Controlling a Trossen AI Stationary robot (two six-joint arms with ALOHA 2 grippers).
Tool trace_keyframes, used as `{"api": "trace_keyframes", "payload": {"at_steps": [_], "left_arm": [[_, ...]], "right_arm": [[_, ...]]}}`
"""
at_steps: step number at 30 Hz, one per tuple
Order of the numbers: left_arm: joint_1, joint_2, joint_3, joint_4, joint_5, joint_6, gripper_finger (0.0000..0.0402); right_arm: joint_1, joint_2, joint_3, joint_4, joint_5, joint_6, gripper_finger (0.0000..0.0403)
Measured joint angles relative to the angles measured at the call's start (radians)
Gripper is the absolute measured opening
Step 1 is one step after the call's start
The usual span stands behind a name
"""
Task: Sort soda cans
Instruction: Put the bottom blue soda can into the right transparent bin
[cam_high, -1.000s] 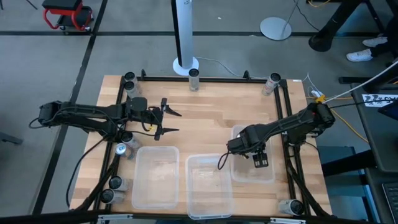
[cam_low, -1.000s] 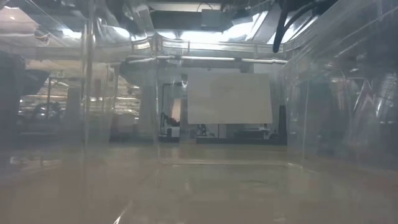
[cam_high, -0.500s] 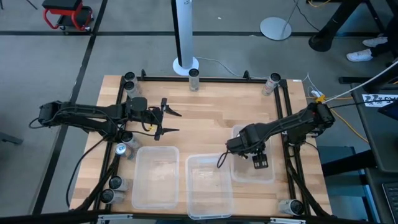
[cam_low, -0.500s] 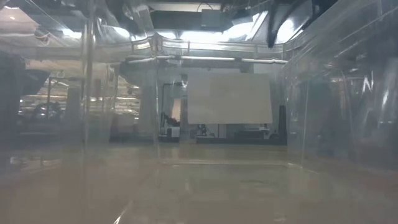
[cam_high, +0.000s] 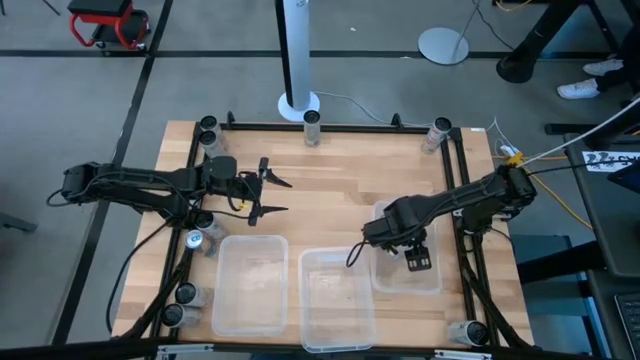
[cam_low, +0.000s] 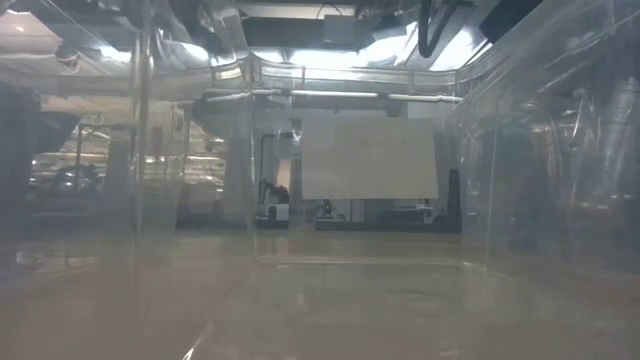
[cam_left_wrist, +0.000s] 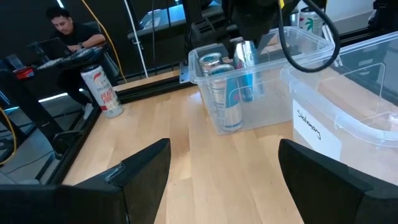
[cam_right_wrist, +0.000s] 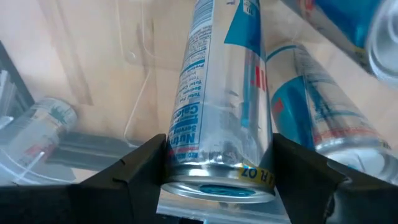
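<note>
R gripper (cam_high: 405, 243), clamped on a silver-blue can (cam_right_wrist: 224, 118), has edged slightly inward over the right bin (cam_high: 433, 282) w/ other cans; drop looks imminent. L gripper (cam_high: 268, 195) unchanged, jaws apart, empty, over bare table (cam_high: 330, 190).

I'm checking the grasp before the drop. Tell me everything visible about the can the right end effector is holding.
The can is a slim silver cylinder with blue and red print and small white-panel text, metal by its look. It sits gripped between the right end effector's two dark fingers, base rim toward the camera. It is above the right clear bin, close to the blue-and-silver cans already inside.
</note>
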Motion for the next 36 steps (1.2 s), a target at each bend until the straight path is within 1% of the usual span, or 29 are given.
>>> {"api": "trace_keyframes", "payload": {"at_steps": [11,16,19,22,26,30,33,35,36], "left_arm": [[0.000,0.000,0.000,0.005,0.000,0.001,0.0288],[0.000,0.000,0.000,0.004,0.000,0.001,0.0288],[0.000,0.000,0.000,0.005,0.000,0.001,0.0288],[0.000,0.000,0.000,0.005,0.000,0.001,0.0288],[0.000,0.000,0.000,0.005,0.000,0.001,0.0288],[0.000,0.000,0.000,0.005,0.000,0.003,0.0288],[0.000,0.000,0.000,0.005,0.000,0.003,0.0288],[0.000,0.000,0.000,0.005,0.000,0.003,0.0288],[0.000,0.000,0.000,0.005,0.000,0.002,0.0288]], "right_arm": [[0.000,0.123,0.001,-0.010,-0.026,-0.122,0.0257],[0.000,0.130,0.004,-0.007,-0.088,-0.124,0.0257],[0.001,0.132,0.030,0.005,-0.120,-0.116,0.0257],[0.000,0.132,0.060,0.002,-0.109,-0.117,0.0257],[-0.009,0.132,0.067,0.001,-0.084,-0.117,0.0257],[-0.007,0.132,0.067,-0.001,-0.094,-0.138,0.0253],[-0.006,0.132,0.067,-0.002,-0.027,-0.163,0.0246],[-0.006,0.132,0.067,-0.001,0.029,-0.166,0.0246],[-0.007,0.132,0.066,-0.002,0.040,-0.165,0.0249]]}}
